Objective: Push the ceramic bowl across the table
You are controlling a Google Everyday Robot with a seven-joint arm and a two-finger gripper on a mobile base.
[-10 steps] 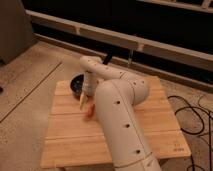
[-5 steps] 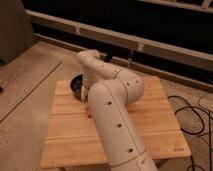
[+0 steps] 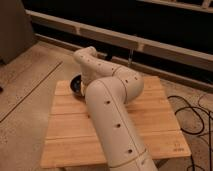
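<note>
The ceramic bowl (image 3: 75, 84) is small and dark. It sits near the far left corner of the light plank table (image 3: 155, 115), and my arm hides its right side. My white arm (image 3: 107, 100) rises from the bottom of the view, bends at an elbow above the far edge and comes down beside the bowl. My gripper (image 3: 83, 91) is low at the bowl's right side, mostly hidden behind my own arm. I cannot tell whether it touches the bowl.
Black cables (image 3: 196, 116) lie on the concrete floor right of the table. A low ledge and dark wall (image 3: 150, 42) run behind the far edge. A thin upright rod (image 3: 130, 56) stands just past that edge. A small dark mark (image 3: 176, 148) is near the front right corner.
The arm has folded back toward the far left. The gripper moved from over the table's left middle to beside the bowl. The bowl has hardly shifted.
</note>
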